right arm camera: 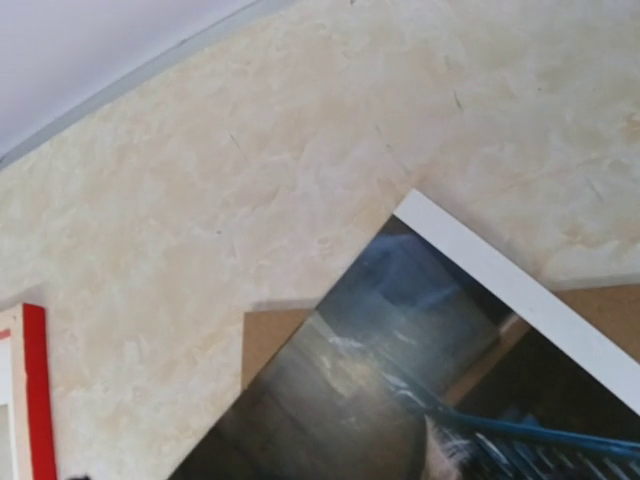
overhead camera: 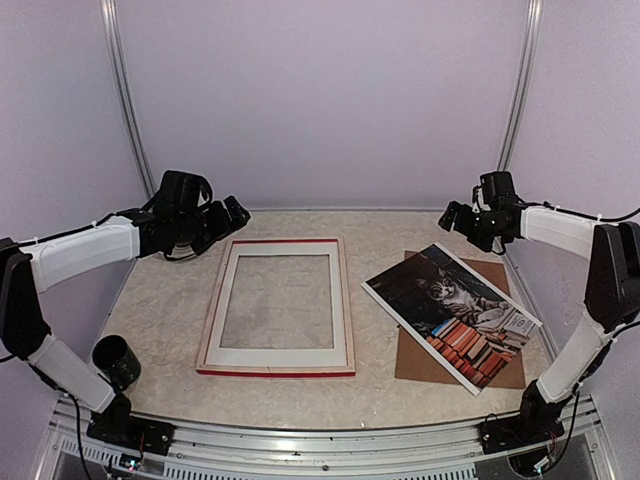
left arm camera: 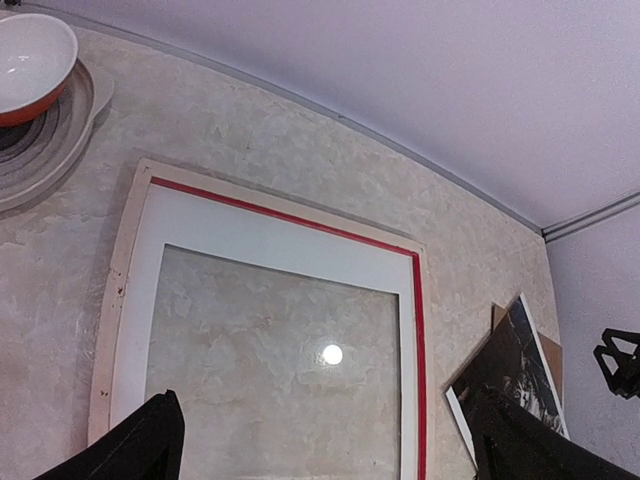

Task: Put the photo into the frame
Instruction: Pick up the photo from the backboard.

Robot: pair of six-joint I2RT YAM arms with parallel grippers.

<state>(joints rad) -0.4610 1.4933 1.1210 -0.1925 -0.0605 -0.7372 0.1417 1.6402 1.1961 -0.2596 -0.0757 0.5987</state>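
Note:
The frame (overhead camera: 345, 300) lies flat at centre-left, pale wood rim and thin red edge, with a white mat around its opening; in the left wrist view the frame (left arm camera: 270, 225) fills the middle. The photo (overhead camera: 450, 312), a cat on stacked books, rests face up and askew on the right. My left gripper (overhead camera: 238, 212) hovers open above the frame's far left corner; its dark fingertips (left arm camera: 150, 445) stand wide apart over the opening. My right gripper (overhead camera: 450, 218) hangs open above the photo's far corner. The right wrist view shows the photo (right arm camera: 400, 380) close below, no fingers visible.
A brown backing board (overhead camera: 415, 360) lies under the photo, showing past its edges (right arm camera: 265, 335). An orange-and-white bowl (left arm camera: 30, 60) on a grey ribbed disc sits at the far left. White walls close in the table at the back and sides.

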